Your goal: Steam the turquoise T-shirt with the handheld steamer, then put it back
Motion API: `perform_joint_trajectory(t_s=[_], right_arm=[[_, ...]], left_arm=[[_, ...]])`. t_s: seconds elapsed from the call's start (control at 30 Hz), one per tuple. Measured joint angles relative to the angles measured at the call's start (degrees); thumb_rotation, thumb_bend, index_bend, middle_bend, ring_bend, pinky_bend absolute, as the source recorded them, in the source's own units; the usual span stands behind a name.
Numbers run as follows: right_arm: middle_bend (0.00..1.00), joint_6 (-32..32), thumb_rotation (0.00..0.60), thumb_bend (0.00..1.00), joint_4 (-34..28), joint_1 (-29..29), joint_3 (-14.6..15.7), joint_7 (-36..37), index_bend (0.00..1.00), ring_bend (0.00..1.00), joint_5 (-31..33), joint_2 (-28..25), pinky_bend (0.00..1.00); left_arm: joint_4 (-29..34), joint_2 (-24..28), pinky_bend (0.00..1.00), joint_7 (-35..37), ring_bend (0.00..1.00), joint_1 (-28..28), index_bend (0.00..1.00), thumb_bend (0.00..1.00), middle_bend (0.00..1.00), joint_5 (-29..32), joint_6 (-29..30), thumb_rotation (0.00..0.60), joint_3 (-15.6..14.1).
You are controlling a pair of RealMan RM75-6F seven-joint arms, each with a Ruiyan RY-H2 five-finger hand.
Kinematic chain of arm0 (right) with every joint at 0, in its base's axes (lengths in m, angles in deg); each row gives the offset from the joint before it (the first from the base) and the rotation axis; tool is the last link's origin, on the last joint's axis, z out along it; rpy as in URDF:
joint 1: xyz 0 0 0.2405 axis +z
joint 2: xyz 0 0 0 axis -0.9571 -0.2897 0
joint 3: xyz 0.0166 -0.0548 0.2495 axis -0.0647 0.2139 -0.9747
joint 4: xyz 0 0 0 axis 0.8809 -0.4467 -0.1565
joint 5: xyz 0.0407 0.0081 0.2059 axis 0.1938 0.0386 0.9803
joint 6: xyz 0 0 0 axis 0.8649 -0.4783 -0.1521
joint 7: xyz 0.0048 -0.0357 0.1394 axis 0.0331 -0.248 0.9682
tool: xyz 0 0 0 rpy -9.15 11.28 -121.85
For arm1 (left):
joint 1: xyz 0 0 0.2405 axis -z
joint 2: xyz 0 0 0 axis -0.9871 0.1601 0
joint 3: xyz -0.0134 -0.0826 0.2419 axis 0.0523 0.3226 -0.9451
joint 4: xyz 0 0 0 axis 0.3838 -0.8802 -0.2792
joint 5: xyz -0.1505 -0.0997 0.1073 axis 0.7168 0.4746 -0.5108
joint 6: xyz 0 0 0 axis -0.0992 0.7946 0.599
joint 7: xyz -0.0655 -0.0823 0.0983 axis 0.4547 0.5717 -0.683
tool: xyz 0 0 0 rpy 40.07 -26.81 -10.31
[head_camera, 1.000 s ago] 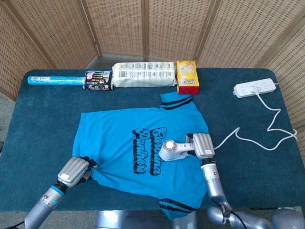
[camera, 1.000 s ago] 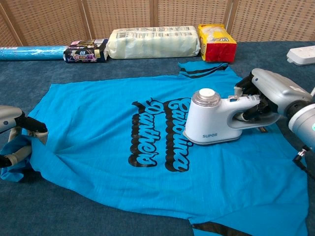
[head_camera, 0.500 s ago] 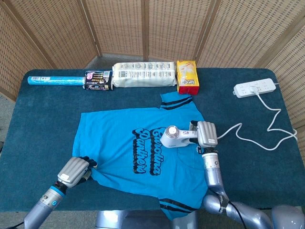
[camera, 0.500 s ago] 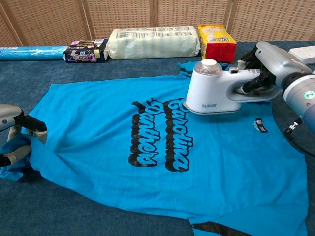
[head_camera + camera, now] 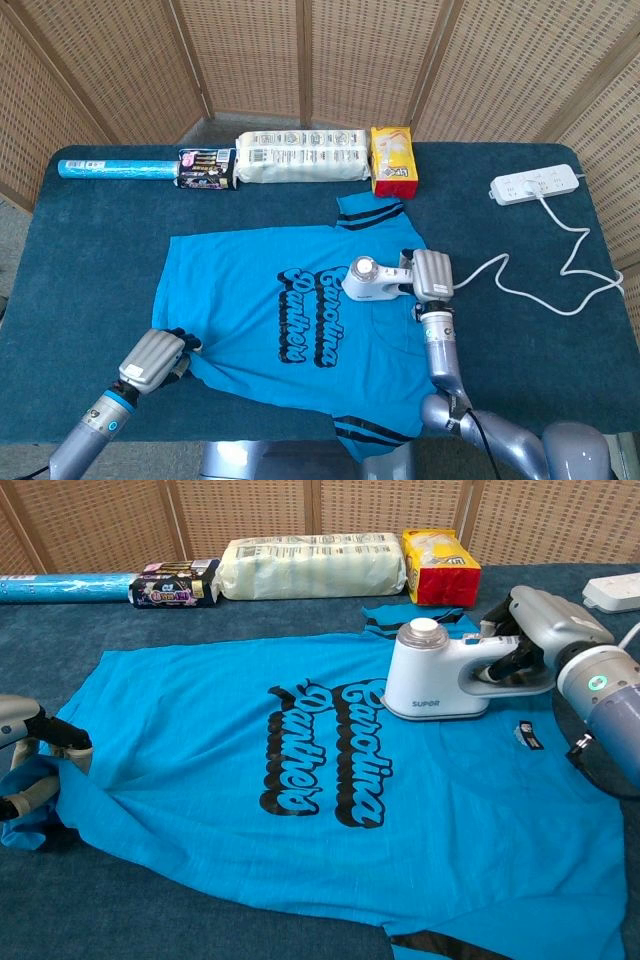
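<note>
The turquoise T-shirt lies flat on the dark blue table, black lettering up. My right hand grips the handle of the white handheld steamer, which rests on the shirt's upper right part beside the lettering. My left hand holds the bunched hem at the shirt's near left corner.
Along the far edge lie a blue roll, a dark packet, a long white pack and a yellow-red bag. A white power strip sits far right, its cord looping toward the steamer. Wicker screens stand behind.
My right hand has slid the steamer away from me across the shirt, from its middle right to its upper right near the collar. The left hand has kept its hold.
</note>
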Motion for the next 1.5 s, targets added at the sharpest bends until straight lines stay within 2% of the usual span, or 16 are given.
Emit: perform_joint_trajectory(t_s=[0.33, 1.0, 1.5], right_arm=[[0.77, 1.5, 0.6, 0.33, -2.3, -2.1, 2.8, 1.8, 0.76, 0.81, -2.3, -0.6, 0.73], [0.77, 7.5, 0.6, 0.33, -13.2, -9.0, 8.6, 3.1, 0.76, 0.81, -7.4, -5.2, 0.73], [0.77, 7.0, 0.6, 0.33, -12.1, -7.9, 8.1, 2.1, 0.76, 0.81, -9.1, -3.1, 0.73]], left_arm=[[0.0, 0.0, 0.56, 0.2, 0.45, 0.0, 0.56, 0.54, 0.55, -0.3, 0.2, 0.6, 0.0], [0.1, -0.2, 0.56, 0.4, 0.45, 0.0, 0.56, 0.54, 0.55, -1.2, 0.5, 0.6, -0.1], [0.5, 0.2, 0.56, 0.0, 0.45, -0.1, 0.56, 0.54, 0.55, -1.2, 0.6, 0.6, -0.2]])
